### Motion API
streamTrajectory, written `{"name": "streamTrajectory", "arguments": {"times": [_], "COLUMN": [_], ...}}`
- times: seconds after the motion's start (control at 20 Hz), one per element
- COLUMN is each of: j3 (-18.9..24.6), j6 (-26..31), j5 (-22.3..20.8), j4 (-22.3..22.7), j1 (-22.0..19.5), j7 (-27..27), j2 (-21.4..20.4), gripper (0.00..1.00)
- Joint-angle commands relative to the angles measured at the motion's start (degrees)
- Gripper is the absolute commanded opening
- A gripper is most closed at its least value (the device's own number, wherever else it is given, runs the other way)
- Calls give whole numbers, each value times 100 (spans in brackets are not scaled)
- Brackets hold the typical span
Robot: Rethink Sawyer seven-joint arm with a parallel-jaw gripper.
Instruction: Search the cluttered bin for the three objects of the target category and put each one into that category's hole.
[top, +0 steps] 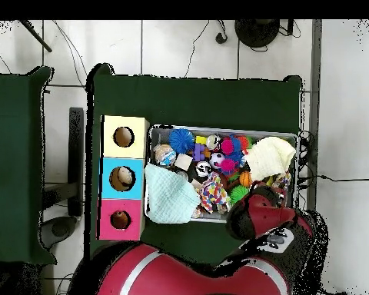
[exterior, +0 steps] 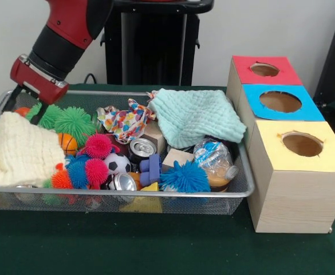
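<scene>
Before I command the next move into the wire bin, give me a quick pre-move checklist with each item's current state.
1. Gripper over silver wire-mesh basket, far corner: ok.
2. Gripper open or shut: open.
3. Plush animal target exposed: not ok; none recognisable among the clutter.
4. Cream knitted cloth and mint muslin cloth cover parts of the pile: not ok.
5. Red-surrounded round hole unobstructed: ok.
6. Anything held by gripper: no.

A plain white wall (exterior: 282, 28) closes the far side behind the dark green cloth-covered table (exterior: 156, 246). Seen from overhead, the floor of pale square tiles (top: 180, 46) carries thin black cables (top: 203, 34), and a second dark green table (top: 14, 161) stands beside the first.
</scene>
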Motion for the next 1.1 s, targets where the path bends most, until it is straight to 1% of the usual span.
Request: {"name": "streamTrajectory", "arguments": {"times": [0.05, 0.2, 0.75, 0.95, 1.1], "j3": [273, 122, 68, 122, 69], "j6": [-531, -639, -728, -862, -1064], "j5": [416, 579, 648, 627, 734], "j4": [-495, -457, -452, -549, -604], "j1": [38, 131, 167, 162, 206], "j7": [597, 622, 566, 499, 479], "j2": [202, 278, 323, 399, 527], "gripper": [100, 100, 100, 100, 100]}}
